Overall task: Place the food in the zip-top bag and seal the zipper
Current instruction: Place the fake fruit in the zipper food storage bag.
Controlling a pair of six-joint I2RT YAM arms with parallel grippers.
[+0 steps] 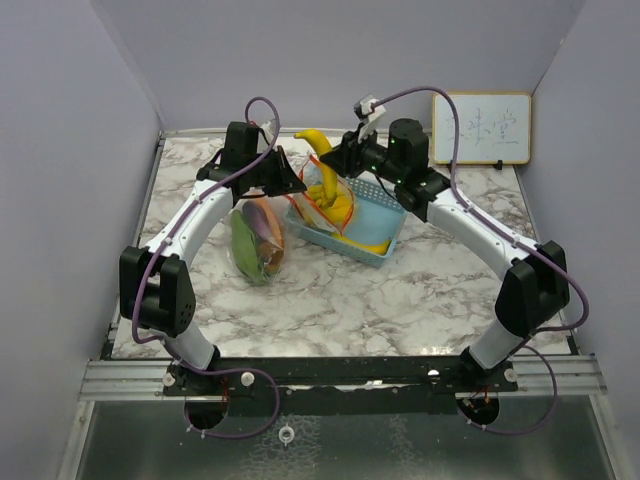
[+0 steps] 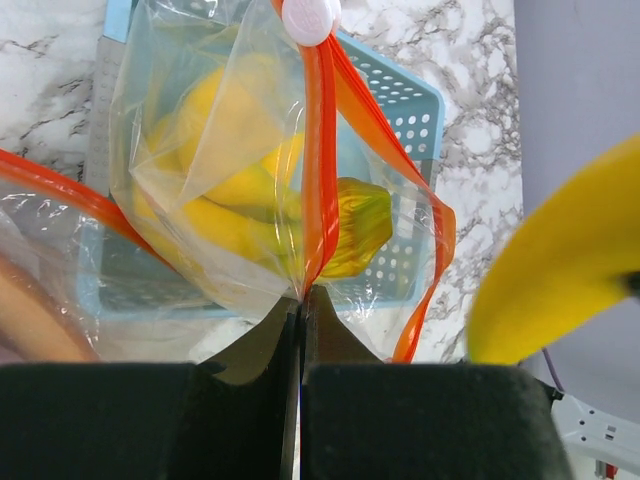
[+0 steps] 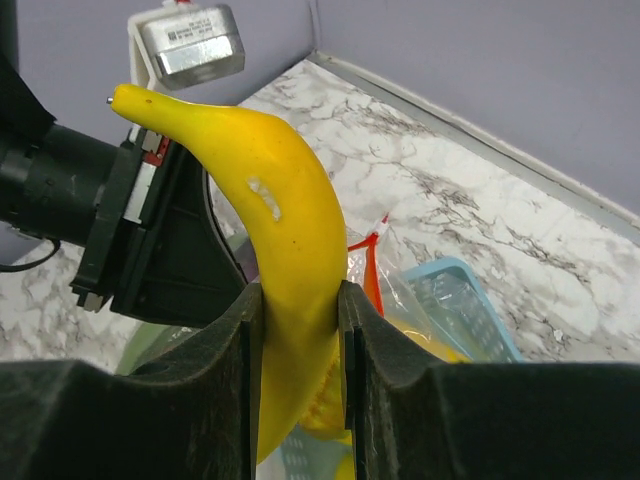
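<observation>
My right gripper (image 3: 296,300) is shut on a yellow banana (image 3: 275,220), held upright above the bag's mouth; from above the banana (image 1: 316,145) sticks up behind the bag. My left gripper (image 2: 302,295) is shut on the zip-top bag (image 2: 200,150), pinching its orange zipper strip (image 2: 320,150) below the white slider (image 2: 309,18). The bag's mouth (image 1: 325,195) hangs open over the basket. More yellow bananas (image 2: 235,195) show through the film. Another bag, left of the basket, holds a green leafy vegetable (image 1: 244,245) and a purple eggplant (image 1: 265,222).
A blue mesh basket (image 1: 372,228) stands mid-table under the bag's mouth, also in the left wrist view (image 2: 410,110). A small whiteboard (image 1: 481,127) leans on the back wall at right. Grey walls close in the marble table (image 1: 400,300) on three sides.
</observation>
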